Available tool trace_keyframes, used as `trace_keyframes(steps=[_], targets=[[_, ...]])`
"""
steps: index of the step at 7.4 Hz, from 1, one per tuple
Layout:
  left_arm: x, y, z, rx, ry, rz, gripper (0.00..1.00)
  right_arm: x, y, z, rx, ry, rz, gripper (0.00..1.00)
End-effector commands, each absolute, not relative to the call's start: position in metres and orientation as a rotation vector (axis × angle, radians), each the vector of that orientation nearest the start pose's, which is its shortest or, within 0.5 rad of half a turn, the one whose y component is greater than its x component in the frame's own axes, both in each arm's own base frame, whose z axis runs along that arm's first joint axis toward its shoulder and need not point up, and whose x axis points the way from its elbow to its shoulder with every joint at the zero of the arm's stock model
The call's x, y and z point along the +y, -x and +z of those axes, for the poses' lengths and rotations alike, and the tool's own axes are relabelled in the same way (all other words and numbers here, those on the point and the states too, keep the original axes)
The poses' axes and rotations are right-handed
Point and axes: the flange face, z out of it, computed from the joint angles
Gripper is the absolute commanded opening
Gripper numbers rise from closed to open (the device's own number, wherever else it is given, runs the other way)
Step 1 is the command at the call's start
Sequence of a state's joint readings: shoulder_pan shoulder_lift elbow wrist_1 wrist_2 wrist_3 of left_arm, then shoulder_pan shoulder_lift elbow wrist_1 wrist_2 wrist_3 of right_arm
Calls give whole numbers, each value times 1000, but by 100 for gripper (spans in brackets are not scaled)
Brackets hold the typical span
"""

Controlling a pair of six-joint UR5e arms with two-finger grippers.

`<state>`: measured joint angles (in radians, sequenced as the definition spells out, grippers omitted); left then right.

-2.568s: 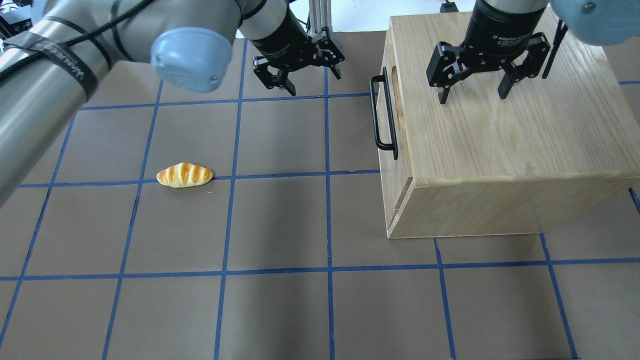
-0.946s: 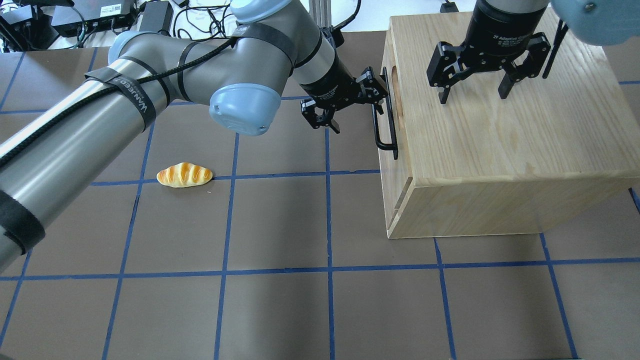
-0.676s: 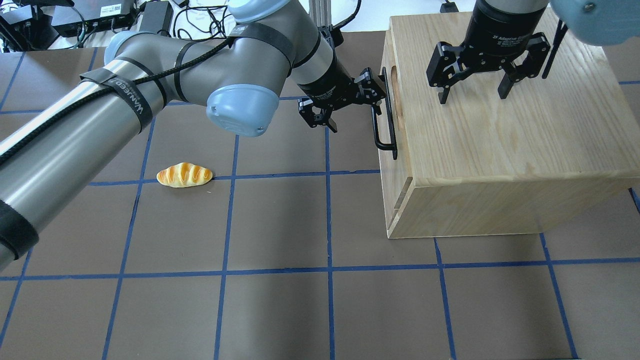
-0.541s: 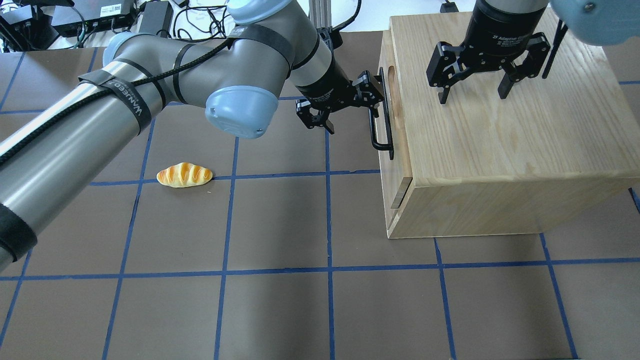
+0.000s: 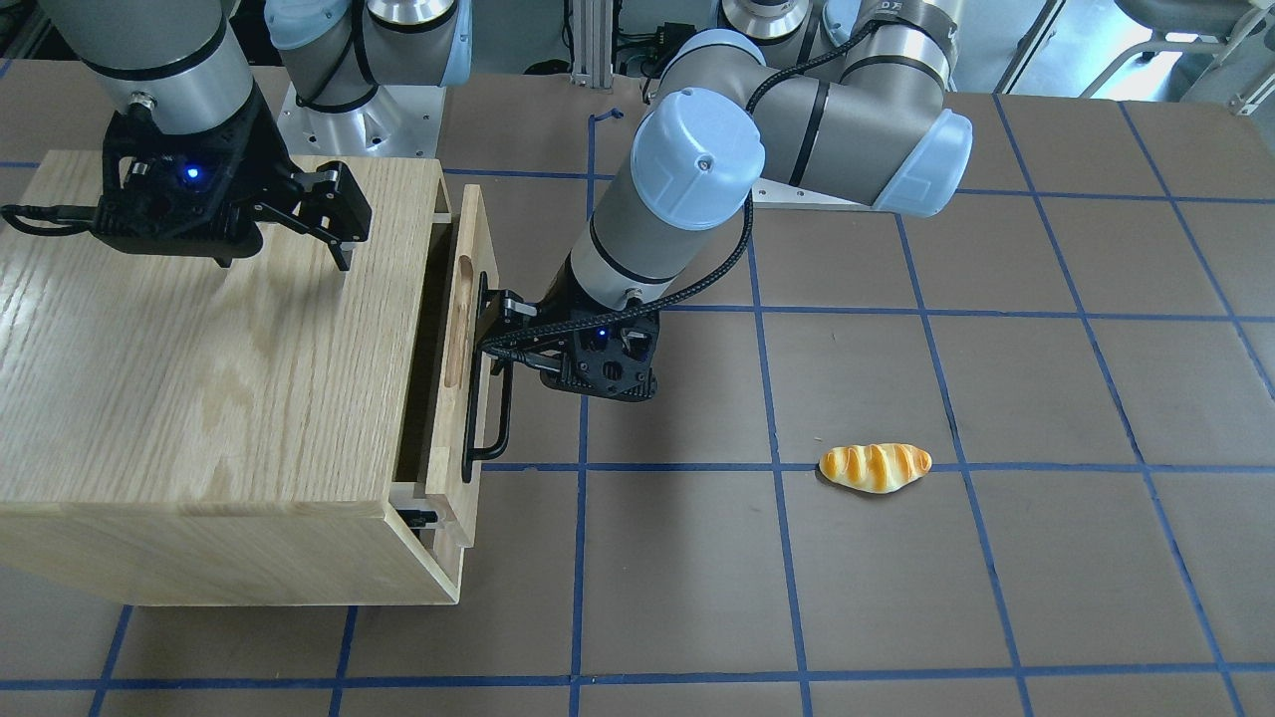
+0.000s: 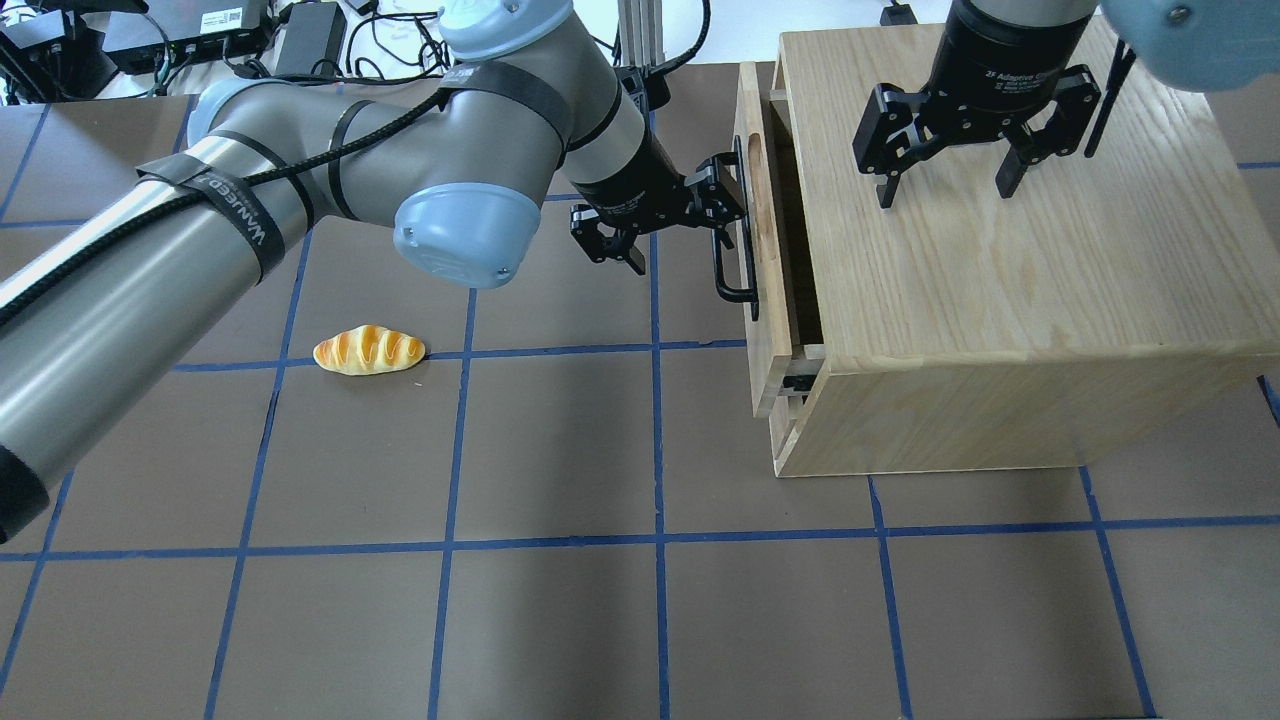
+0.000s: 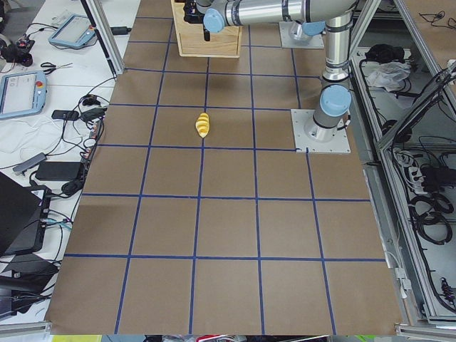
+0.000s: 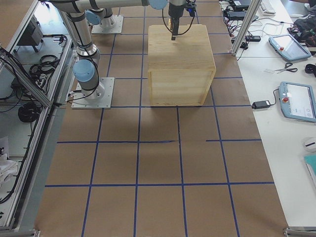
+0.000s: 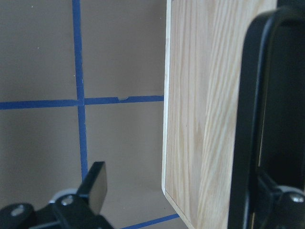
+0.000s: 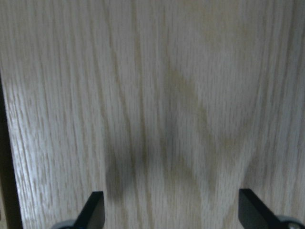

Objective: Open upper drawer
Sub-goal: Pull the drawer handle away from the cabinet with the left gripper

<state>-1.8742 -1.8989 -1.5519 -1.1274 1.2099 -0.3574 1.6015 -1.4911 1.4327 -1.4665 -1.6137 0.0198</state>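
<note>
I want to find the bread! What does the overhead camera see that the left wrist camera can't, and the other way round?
Only overhead: the bread roll, the right gripper open over the cabinet, and the gap behind the partly open upper drawer. Only left wrist: the drawer's front face close up. Both: the black handle and the open left gripper.

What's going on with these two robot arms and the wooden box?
The left arm's fingers are spread, one hooked behind the black handle of the top drawer, which stands partly out of the wooden cabinet. The right arm's fingers hover open over the cabinet's top. A bread roll lies apart on the table.
</note>
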Motion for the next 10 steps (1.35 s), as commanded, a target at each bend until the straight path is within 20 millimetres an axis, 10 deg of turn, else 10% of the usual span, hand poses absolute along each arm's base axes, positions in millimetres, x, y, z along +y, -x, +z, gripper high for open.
trace_keyframes(steps=[1,10], targets=[[-548,335,369,3524,28,-33,100,-516,-145,505,3185,19,72,100],[-558,255,371,3413,42,11,100,-516,-145,504,3185,19,74,100]])
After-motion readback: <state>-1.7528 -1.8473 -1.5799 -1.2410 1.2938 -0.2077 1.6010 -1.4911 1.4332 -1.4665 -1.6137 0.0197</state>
